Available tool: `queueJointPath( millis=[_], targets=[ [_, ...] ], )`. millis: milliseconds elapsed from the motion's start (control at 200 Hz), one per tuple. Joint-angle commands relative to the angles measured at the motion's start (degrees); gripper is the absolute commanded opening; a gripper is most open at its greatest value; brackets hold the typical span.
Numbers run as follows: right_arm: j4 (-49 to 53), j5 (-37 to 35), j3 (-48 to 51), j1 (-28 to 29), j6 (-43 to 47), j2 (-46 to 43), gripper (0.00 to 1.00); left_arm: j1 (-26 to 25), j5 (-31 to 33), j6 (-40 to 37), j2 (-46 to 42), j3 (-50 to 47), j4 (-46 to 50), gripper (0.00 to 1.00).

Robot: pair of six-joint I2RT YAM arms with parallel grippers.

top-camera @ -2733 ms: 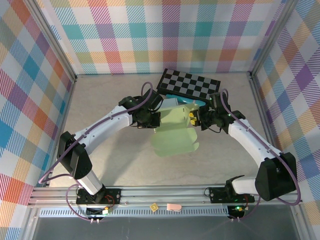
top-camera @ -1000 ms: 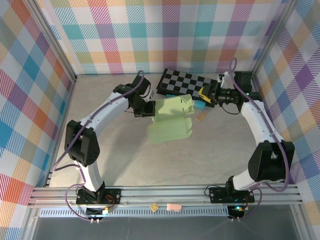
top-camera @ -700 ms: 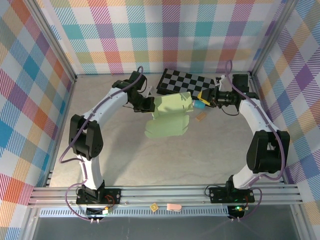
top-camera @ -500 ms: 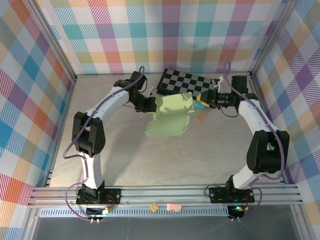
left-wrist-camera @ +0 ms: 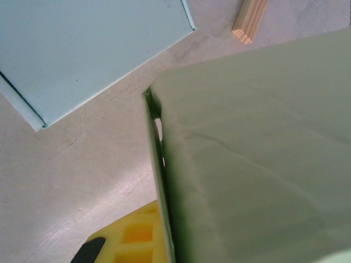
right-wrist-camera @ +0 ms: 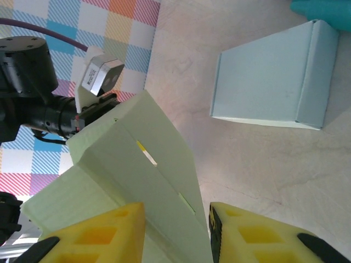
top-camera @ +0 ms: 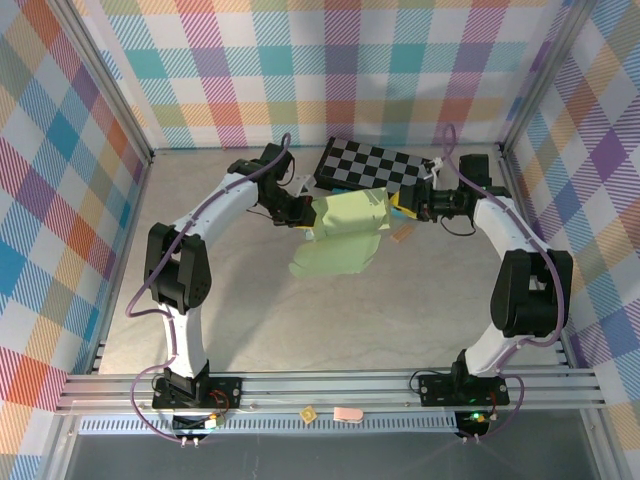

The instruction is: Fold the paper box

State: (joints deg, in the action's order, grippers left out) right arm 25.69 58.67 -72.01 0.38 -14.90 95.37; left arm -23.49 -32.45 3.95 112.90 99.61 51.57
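The pale green paper box [top-camera: 345,235] is held tilted near the middle of the desk [top-camera: 250,310], toward its far side, partly folded, with 1 flap spreading toward the near edge. The left fingers [left-wrist-camera: 134,238] are clamped together on its left edge. The right fingers [right-wrist-camera: 258,235] stand apart, just off its right end. Near it lie a light blue box [right-wrist-camera: 269,82], a wooden block [top-camera: 402,234] and a checkered board [top-camera: 378,165].

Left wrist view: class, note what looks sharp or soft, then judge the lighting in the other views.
Left wrist: the green paper box sits close to the lens and looks soft, while the pale blue box has crisper edges. Right wrist: bright, even light, the pale blue box sharp. Top external: evenly lit, sharp across the table.
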Motion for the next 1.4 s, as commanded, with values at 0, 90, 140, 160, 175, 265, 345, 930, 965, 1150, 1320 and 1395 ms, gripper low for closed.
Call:
queueJointPath(
  millis=[0, 90, 140, 160, 175, 265, 345, 930, 965, 1150, 1320, 1395],
  targets=[
    [-1.2, 4.2, -2.4, 0.7, 1.4, -0.6, 0.37, 0.3, -1.8, -1.1, 0.6, 2.3, 1.7, 0.00],
    [-0.7, 4.4, -2.6, 1.3, 1.9, -0.9, 0.36, 0.3, -1.8, -1.0, 0.7, 2.6, 1.9, 0.00],
    [-0.1, 4.3, -2.9, 1.7, 2.4, -0.9, 0.36, 0.3, -1.8, -1.0, 0.8, 2.9, 2.0, 0.00],
    [0.1, 4.3, -3.0, 1.8, 2.6, -0.8, 0.36, 0.3, -1.8, -1.0, 0.7, 2.9, 2.0, 0.00],
    [0.2, 4.3, -3.1, 2.0, 2.7, -0.7, 0.36, 0.3, -1.8, -0.9, 0.8, 2.9, 2.1, 0.00],
    [1.3, 3.8, -3.5, 2.9, 3.6, -0.8, 0.36, 0.3, -1.9, -0.9, 0.8, 3.0, 2.4, 0.00],
    [1.5, 3.0, -3.5, 3.2, 3.7, -1.6, 0.36, 0.3, -1.9, -0.9, 0.9, 3.0, 2.8, 0.00],
    [-0.8, -0.5, -0.6, 3.0, 2.7, -5.1, 0.39, 1.9, -7.3, 0.7, -0.4, 0.9, 0.9, 0.00],
    [-0.7, -0.5, -0.8, 3.0, 2.8, -4.9, 0.39, 1.9, -7.4, 0.5, -0.5, 0.9, 1.1, 0.00],
    [1.1, 0.5, -3.9, 4.2, 3.9, -2.9, 0.40, 1.9, -7.5, 0.4, -1.2, 0.4, 1.2, 0.00],
    [5.0, -4.9, -6.6, 7.4, 6.8, -3.1, 0.39, 1.9, -5.9, 1.1, -1.3, 1.1, 2.1, 0.00],
    [5.5, -7.4, -6.9, 8.1, 7.3, -3.5, 0.38, 1.7, -5.1, 1.5, -1.5, 1.3, 2.2, 0.00]
  ],
)
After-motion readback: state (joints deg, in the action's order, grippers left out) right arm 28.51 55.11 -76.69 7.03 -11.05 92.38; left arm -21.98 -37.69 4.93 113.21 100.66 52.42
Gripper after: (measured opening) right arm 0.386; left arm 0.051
